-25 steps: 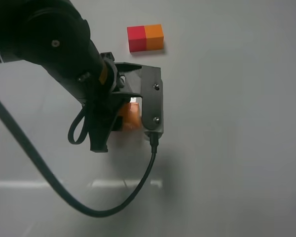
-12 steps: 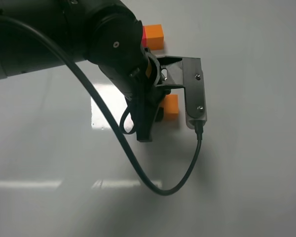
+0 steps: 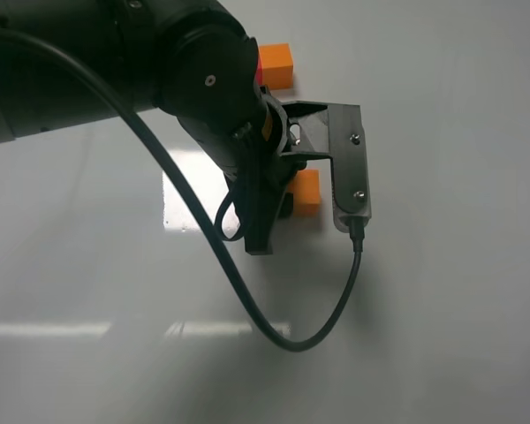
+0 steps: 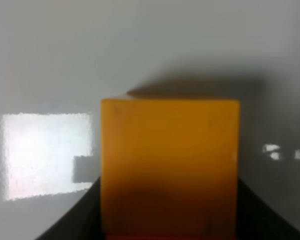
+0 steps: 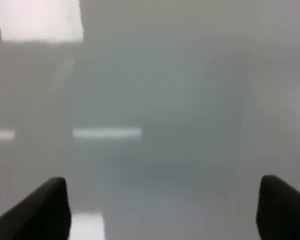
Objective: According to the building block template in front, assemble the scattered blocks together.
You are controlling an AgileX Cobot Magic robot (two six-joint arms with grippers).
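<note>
Left gripper moved right; left wrist's orange cube [image 4: 169, 167], overhead half-hidden [image 3: 307, 192].

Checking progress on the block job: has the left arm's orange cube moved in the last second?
Yes. The orange cube shifted right and slightly up in the overhead view, ending nearer below the template's orange end.

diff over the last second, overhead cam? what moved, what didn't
The left gripper travelled right and toward the building block template with the orange cube between its fingers; nearly all of that happened in the first half second, with almost no motion since. The arm now hides most of the template's red half. The template itself stayed put. The red cube is not visible overhead now.
</note>
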